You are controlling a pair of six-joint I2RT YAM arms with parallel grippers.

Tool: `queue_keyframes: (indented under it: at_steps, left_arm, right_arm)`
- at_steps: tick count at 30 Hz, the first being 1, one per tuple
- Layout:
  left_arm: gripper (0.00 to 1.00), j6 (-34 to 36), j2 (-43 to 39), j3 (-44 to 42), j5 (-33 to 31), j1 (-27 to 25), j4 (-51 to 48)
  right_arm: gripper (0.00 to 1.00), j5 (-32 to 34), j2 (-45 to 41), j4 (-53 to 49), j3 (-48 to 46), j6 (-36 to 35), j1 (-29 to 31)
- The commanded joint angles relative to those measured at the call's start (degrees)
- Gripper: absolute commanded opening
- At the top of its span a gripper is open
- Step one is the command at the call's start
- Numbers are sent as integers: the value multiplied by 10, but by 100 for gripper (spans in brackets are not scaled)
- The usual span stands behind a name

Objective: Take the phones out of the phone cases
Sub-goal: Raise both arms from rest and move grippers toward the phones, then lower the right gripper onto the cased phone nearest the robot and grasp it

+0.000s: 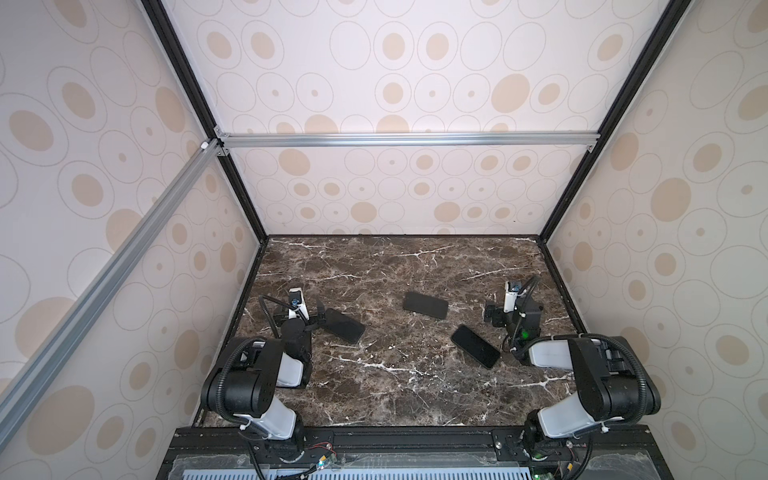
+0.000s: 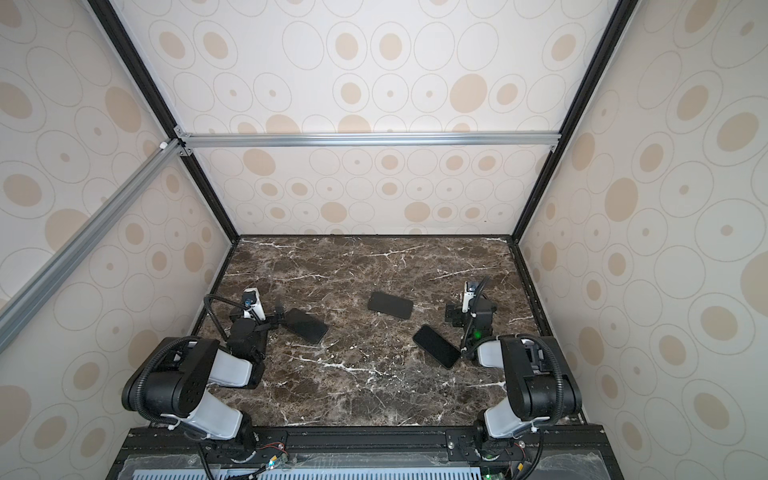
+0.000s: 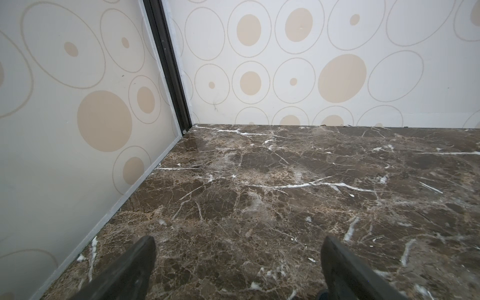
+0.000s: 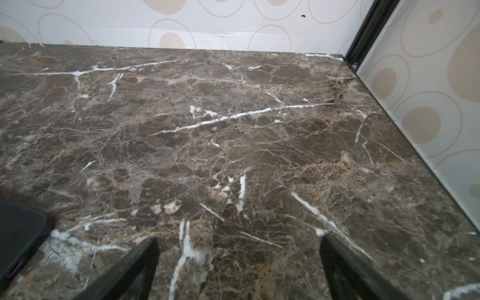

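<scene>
My left tool (image 3: 237, 244) released, fingers (image 3: 135, 265) spread wide, only bare bench (image 3: 259, 181) between them. My right tool (image 4: 239, 241) also released, empty. Flat dark slab (image 1: 343, 325) on bench just beside left tool, on its inner side. Glossy phone (image 1: 475, 346) flat near right tool, aslant. Matte phone case (image 1: 425, 305) mid-bench between tools, apart from both; whether anything sits inside, cannot tell. Circle-patterned walls (image 1: 395, 195) behind and at both sides

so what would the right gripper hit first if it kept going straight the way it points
Probably the bare table: the open right gripper tilts down at it with nothing in between. The back wall lies beyond; the dark case sits off to one side.
</scene>
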Motion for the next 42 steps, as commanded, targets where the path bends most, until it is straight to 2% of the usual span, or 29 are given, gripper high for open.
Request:
queue_keyframes:
  at_steps: [1,5,6,8,11,14,17,19,21,24,26,30,32,34,35,37,40,42]
  left_arm:
    - [99,3,4,10,4,4,12]
    - [99,20,-8,-2,35,-2,22]
    - [99,28,-20,-7,28,-9,22]
    - [99,31,-55,-15,-11,-21,7]
    - [99,14,-122,-1,-54,-31,-83]
    - [99,-20,-180,15,-59,-35,-166]
    - [99,-59,-225,36,-34,-37,-246]
    - [99,-91,-250,48,-29,-37,-289]
    - [99,-148,-271,64,-52,-38,-343]
    - [99,-277,-292,105,-132,-37,-481]
    - [99,-325,-298,125,-155,-36,-551]
    - [99,-360,-316,131,-104,-35,-591]
    - [99,-365,-319,137,-47,-35,-602]
    - [99,-368,-313,146,16,-39,-607]
    - [99,-382,-311,148,23,-46,-629]
    - [99,-400,-312,143,26,-81,-634]
    - [99,-397,-310,156,-19,-167,-660]
    - [99,-395,-303,167,-41,-218,-674]
  right_arm:
    - [100,2,5,12,10,-3,2]
    - [100,4,-1,22,4,-2,2]
    - [100,9,-9,27,1,-1,2]
    - [100,24,-41,-26,11,5,2]
    - [99,53,-101,-141,38,36,1]
    - [99,62,-153,-188,40,74,2]
    - [100,36,-192,-234,47,114,1]
    - [100,43,-206,-282,63,166,1]
    - [100,61,-212,-364,95,222,1]
    - [100,36,-221,-410,111,232,1]
    - [100,38,-231,-435,115,248,1]
    - [100,18,-241,-496,135,266,1]
    - [96,-2,-240,-531,147,282,1]
    - [99,-66,-236,-562,159,248,1]
    - [100,-93,-234,-575,164,235,1]
    - [100,-146,-223,-607,174,226,1]
    - [100,-208,-200,-649,188,223,9]
    - [100,-225,-189,-670,192,220,19]
